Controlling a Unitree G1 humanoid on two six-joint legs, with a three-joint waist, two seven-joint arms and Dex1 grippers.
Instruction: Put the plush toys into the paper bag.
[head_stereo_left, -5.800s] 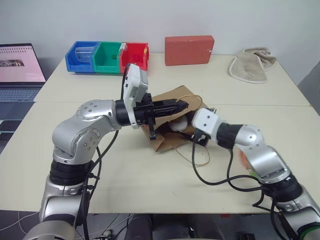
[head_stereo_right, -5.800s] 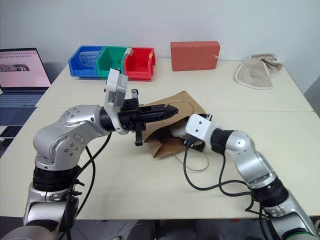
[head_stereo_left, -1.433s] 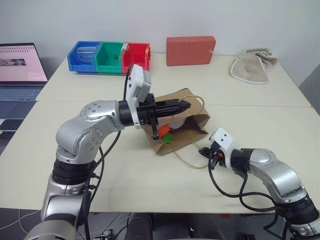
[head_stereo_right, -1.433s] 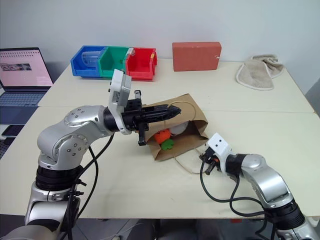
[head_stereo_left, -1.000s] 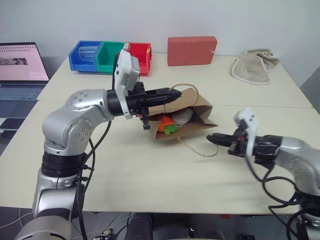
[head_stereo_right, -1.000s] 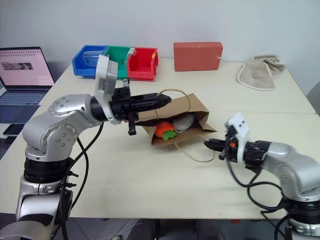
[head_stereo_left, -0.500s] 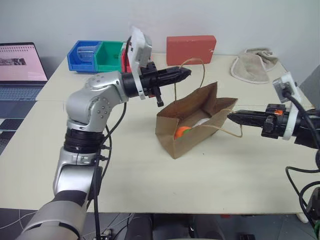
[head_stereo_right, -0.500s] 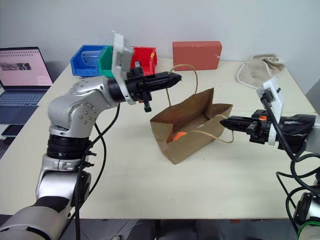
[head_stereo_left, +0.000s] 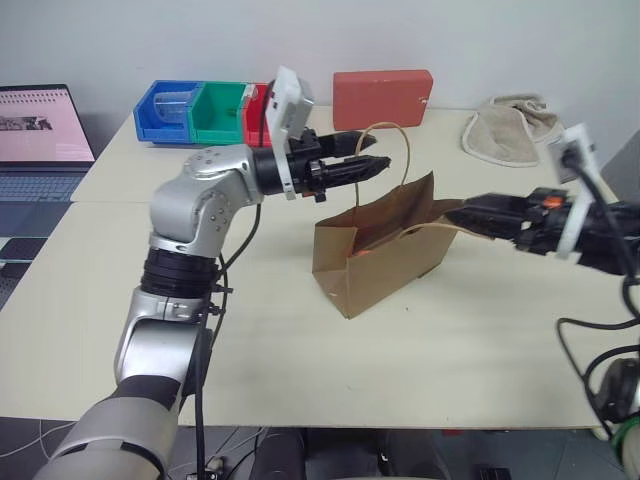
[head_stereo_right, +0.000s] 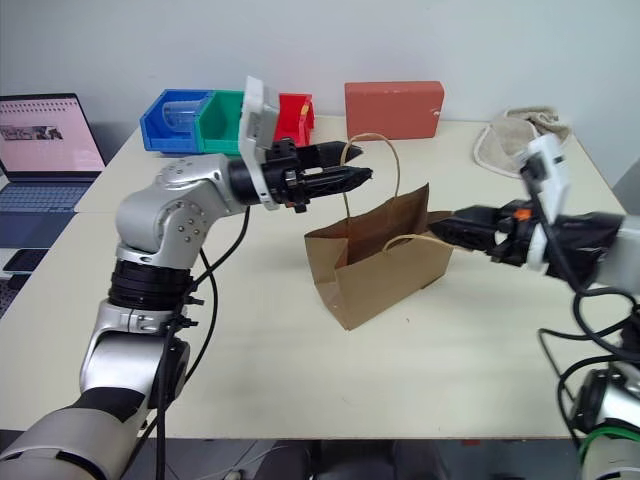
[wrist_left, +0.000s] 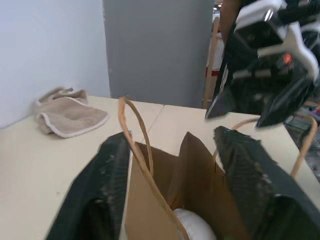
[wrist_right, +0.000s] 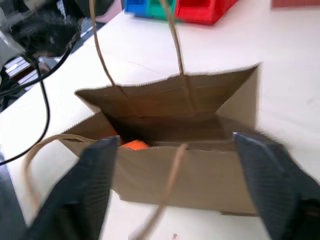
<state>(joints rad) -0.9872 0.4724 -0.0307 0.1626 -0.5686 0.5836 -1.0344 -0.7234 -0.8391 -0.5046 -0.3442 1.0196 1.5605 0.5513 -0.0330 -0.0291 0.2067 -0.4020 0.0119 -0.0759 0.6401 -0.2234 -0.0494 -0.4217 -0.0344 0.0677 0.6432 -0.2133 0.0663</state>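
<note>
1. So the paper bag (head_stereo_right: 380, 270) stands upright on the bench (head_stereo_right: 300, 380), plush toys (wrist_right: 134, 145) inside.
2. Left hand (head_stereo_right: 358, 172) is spread open around the rear handle (head_stereo_right: 370, 165).
3. Right hand (head_stereo_right: 445, 224) gapes wide by the bag's rim, holding nothing.

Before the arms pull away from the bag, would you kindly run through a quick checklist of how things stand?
1. Bag upright on the table: ok.
2. White toy inside the bag: ok, seen from the left wrist.
3. Carrot inside the bag: ok, orange shows at the bottom.
4. Left pincer open: ok, but the rear handle runs between its fingers.
5. Right pincer open: ok, the front handle hangs loose.
6. Bag will stand unaided: cannot tell.
</note>
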